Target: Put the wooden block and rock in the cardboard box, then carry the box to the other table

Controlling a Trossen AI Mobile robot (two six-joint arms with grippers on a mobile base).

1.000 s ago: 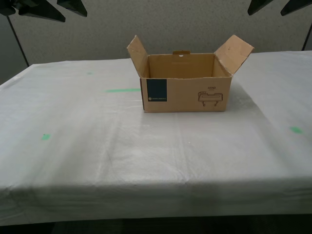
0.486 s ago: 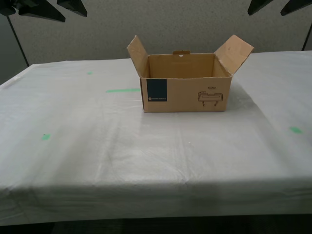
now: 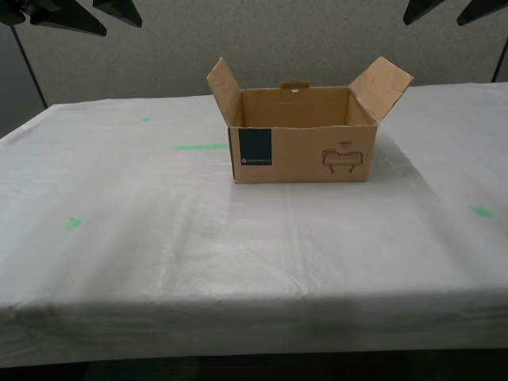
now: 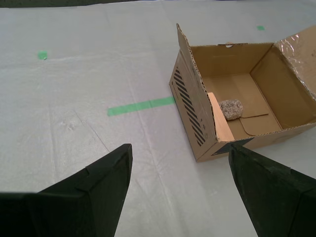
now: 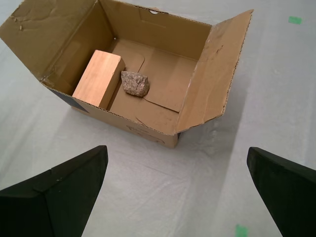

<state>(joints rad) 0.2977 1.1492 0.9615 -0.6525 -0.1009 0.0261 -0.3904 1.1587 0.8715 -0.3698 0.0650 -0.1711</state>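
The cardboard box (image 3: pixel 305 155) stands open on the table (image 3: pixel 238 254), its side flaps spread. Inside it, the wooden block (image 5: pixel 98 76) leans against one wall and the rock (image 5: pixel 135 83) lies on the floor beside it. The second wrist view shows the box (image 4: pixel 190 106) from its striped side, with the block (image 4: pixel 220 123) and rock (image 4: pixel 231 109) inside. My first gripper (image 5: pixel 177 149) hangs open above the table near the box's front. My second gripper (image 4: pixel 180 145) is open too, off the striped side. Neither holds anything.
Green tape marks (image 3: pixel 200 147) dot the white sheet. Dark fingers (image 3: pixel 71 17) show at the exterior view's top left, and more fingers (image 3: pixel 476 9) at its top right. The table's near edge (image 3: pixel 254 317) runs low across the exterior view. A grey partition wall stands behind.
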